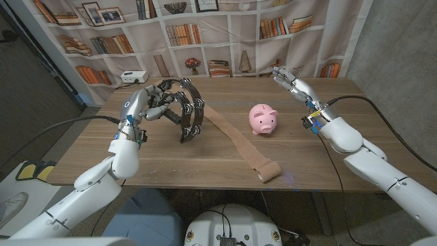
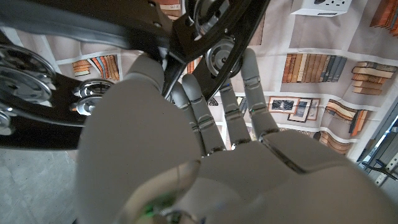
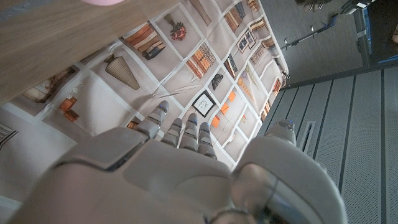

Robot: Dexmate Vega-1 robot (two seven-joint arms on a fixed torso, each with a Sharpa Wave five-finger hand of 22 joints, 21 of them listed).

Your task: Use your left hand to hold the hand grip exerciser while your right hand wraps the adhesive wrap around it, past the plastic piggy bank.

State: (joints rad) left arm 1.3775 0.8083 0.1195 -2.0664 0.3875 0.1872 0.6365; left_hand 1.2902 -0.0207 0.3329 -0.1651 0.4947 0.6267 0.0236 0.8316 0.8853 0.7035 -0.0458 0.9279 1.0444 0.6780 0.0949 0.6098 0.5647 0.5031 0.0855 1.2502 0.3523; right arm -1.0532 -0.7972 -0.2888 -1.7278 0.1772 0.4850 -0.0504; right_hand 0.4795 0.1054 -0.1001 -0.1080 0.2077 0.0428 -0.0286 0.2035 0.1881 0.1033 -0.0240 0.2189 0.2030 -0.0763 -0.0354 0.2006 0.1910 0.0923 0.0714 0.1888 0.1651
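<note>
Near edge of the table: the roll of tan adhesive wrap lay here, nearer the robot than the piggy bank and almost straight in front of it.
Wrap strip: an unrolled band ran from the roll up past the piggy bank's left side, close beside it but apart from it. Its far end reached the black ring; whether it was stuck there could not be told.
Piggy bank: pink plastic, it stood upright about mid-table, between the two hands, with its snout toward the robot. A pink sliver of it showed in the right wrist view.
Held thing: instead of a grip exerciser, the pictures showed a black jingle ring with metal discs, like a tambourine. It was held up in the air to the left of the piggy bank, with its lower rim clear of the table.
Left hand: it was left of the piggy bank and a little farther back, holding the ring's upper part. In the left wrist view the fingers reached through the ring past its discs, with the back of the hand below them.
Right hand: it was raised to the right of and beyond the piggy bank, well apart from it. The fingers were loosely spread and held nothing. In the right wrist view they stretched out side by side.
Behind the piggy bank: a small white box sat at the far left edge of the table, and a printed bookshelf backdrop hung behind it.
</note>
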